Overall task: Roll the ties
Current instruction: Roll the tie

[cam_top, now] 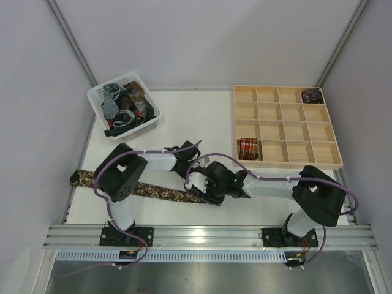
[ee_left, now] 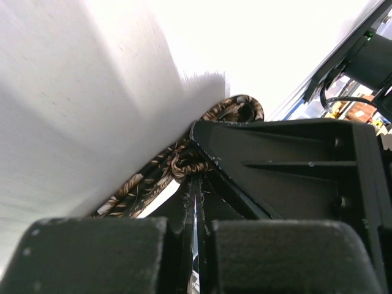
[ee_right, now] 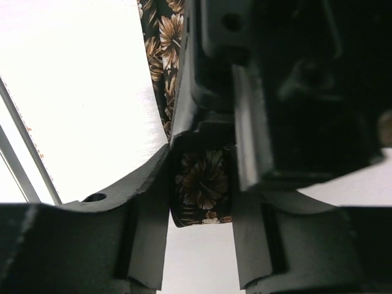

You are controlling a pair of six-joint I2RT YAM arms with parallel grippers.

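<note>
Standing at the near rail, I see the brown tie (cam_top: 154, 190) with its tan flower print lying flat on the white surface (cam_top: 196, 122), running from the 8 o'clock edge towards 6 o'clock, where both arms meet over its inner end. The left end effector (ee_left: 193, 184) is clenched, and the fabric puckers right at its tips, so it looks pinched on the brown tie. Just beside it at 6 o'clock, the right end effector (ee_right: 202, 187) straddles the same end. In the right wrist view the printed cloth sits between its two parted fingers (ee_right: 147, 214), so it is not yet grasping the brown tie. Farther back at 11 o'clock a white basket (cam_top: 98, 92) holds a heap of loose ties (cam_top: 125, 107) in grey, black and red. Across at 2 o'clock sits a wooden tray (cam_top: 288, 165) divided into compartments. A red rolled tie (cam_top: 249, 148) sits in its nearest left compartment, and a dark bundle (cam_top: 312, 95) in its far right one.
</note>
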